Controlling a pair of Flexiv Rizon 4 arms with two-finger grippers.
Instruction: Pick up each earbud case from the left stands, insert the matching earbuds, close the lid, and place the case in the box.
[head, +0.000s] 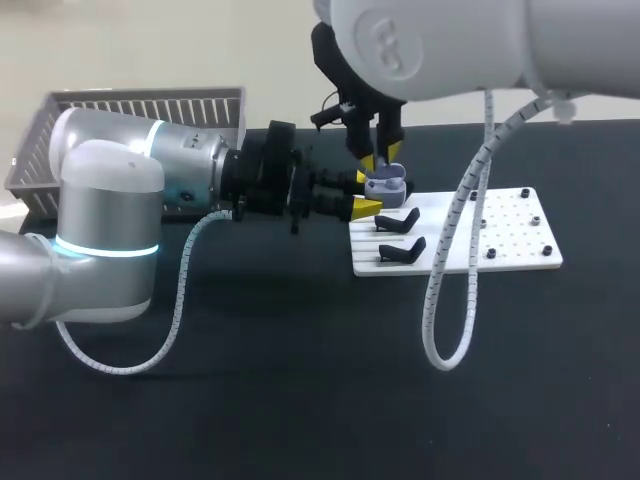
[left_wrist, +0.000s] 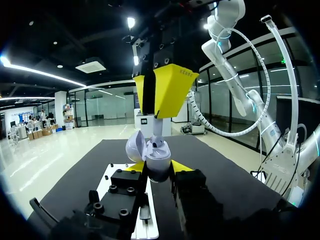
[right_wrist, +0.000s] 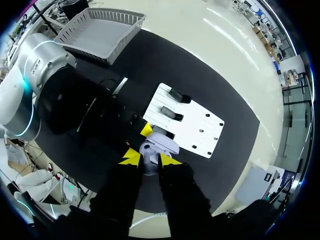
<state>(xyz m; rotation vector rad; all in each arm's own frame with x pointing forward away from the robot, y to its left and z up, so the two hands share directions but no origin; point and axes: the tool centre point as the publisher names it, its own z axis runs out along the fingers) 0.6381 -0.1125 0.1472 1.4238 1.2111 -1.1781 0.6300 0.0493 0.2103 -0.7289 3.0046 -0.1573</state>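
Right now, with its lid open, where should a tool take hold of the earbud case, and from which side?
Grip the earbud case by its lower body, level from the side, one finger on each flank, as the left tool does. The lid stands hinged open and the right tool hangs straight above, so the top must stay free.

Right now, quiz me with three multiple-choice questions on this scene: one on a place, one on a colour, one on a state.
1. Where is the earbud case? A in a drawer; B in the left gripper; C under a cloth.
2. Its colour? A red; B pale lilac; C black.
3. Its lid? A open; B shut; C missing.
B: both fingers press it from two sides. B: it looks lilac in every view. A: the lid is tipped back.
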